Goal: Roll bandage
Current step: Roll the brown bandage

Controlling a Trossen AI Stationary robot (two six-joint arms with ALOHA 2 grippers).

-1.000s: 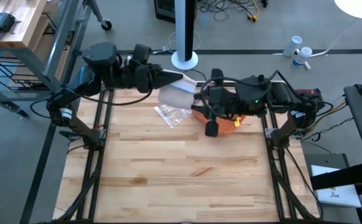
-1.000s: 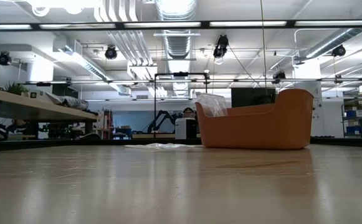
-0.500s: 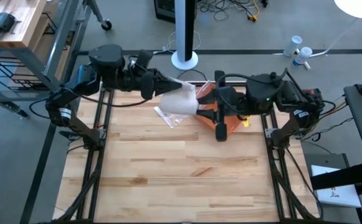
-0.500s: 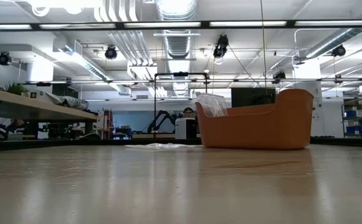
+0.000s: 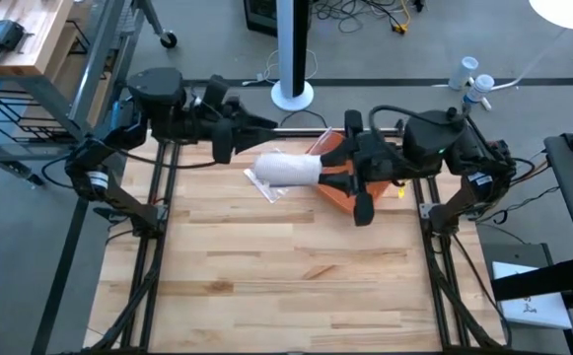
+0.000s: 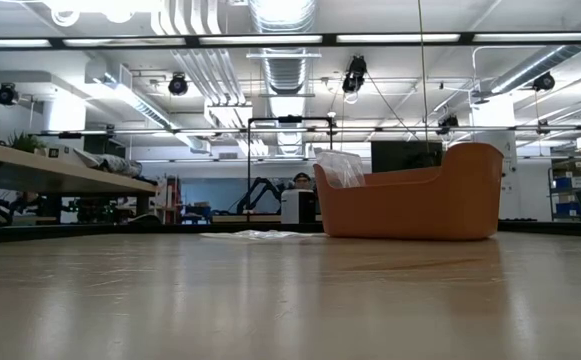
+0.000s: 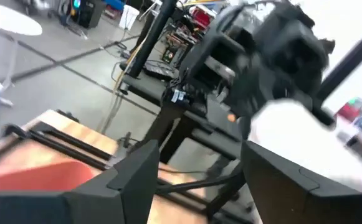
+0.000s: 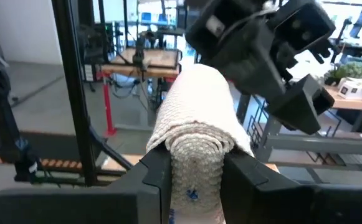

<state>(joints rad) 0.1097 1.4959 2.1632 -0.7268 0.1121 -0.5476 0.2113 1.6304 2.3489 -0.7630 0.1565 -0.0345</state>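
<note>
Right wrist view: right tool (image 8: 196,171) clamped on rolled bandage (image 8: 196,118); left tool (image 7: 196,171) apart.

Left end effector (image 5: 266,124) has released the bandage roll (image 5: 288,170).

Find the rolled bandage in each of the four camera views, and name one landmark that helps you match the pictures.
High view: bandage roll, centre, far end of the table.
Low view: not in it.
Left wrist view: white blur at right.
Right wrist view: centre, between the right gripper fingers.
Shared landmark: orange bin.
</note>
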